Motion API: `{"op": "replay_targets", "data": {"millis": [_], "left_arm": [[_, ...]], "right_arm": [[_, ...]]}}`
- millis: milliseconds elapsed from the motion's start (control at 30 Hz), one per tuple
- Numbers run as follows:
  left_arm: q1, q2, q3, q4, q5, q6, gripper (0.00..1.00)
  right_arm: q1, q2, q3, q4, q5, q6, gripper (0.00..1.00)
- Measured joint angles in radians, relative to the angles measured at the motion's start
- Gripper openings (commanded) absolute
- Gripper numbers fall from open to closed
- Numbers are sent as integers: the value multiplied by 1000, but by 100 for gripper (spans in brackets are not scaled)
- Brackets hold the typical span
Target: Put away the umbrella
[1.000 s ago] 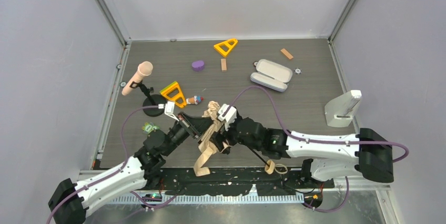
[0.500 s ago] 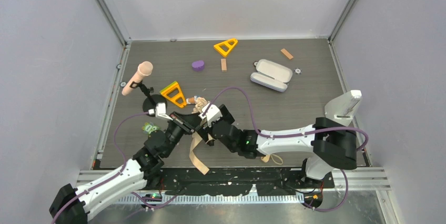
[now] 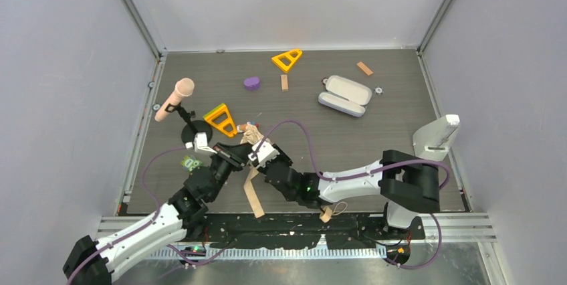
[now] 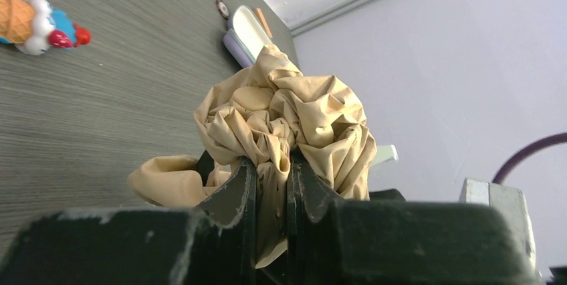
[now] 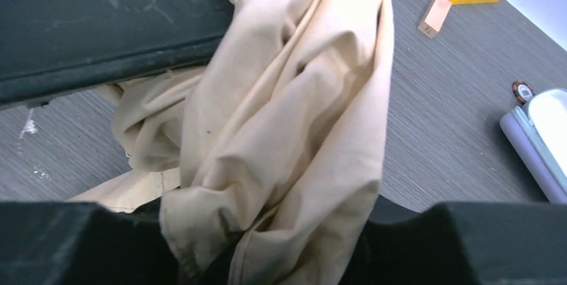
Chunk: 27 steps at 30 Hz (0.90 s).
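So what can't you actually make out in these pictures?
Top view: most of the pale beige fabric folding umbrella and its shaft, covered by the left arm and right arm.
Right wrist view: where the right fingers pinch the fabric; the cloth drapes over their tips.
Left wrist view: the umbrella's tan handle, outside that frame.
Top view: the small green item beside the left arm, too small to identify.

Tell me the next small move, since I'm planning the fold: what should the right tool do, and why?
Probably keep the right tool closed on the umbrella fabric lying between its jaws. The left tool pinches the bunched canopy, yet cloth trails loose, so a second grip likely helps gather it.
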<state>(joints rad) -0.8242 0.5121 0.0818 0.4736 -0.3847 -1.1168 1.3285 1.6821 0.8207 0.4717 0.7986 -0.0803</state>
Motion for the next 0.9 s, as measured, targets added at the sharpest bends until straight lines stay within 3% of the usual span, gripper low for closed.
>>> {"op": "replay_targets", "data": {"millis": [67,133,200,267,433,633,900], "left_arm": [[-4,-7,0,4,11,4,0],[-12,-22,3,7,34,19,19],[-20,-38,14,7,64,36,48],[-26,-69,31,5,95,62,70],[-27,-196,115,1,151,122,96],[-6,-267,243,-134,248,256,99],[20,-83,428,-271,537,388,99]], "right_arm": [[-6,-25,-32,37,-28,4,6],[-15,-71,-74,63,-79,6,6],[-31,-134,-114,70,-148,15,6],[-56,-204,-147,66,-220,27,6],[-229,-418,-231,-17,-454,108,6],[-406,-599,-243,-157,-791,210,6],[-547,-660,-189,-260,-1328,391,6]]}}
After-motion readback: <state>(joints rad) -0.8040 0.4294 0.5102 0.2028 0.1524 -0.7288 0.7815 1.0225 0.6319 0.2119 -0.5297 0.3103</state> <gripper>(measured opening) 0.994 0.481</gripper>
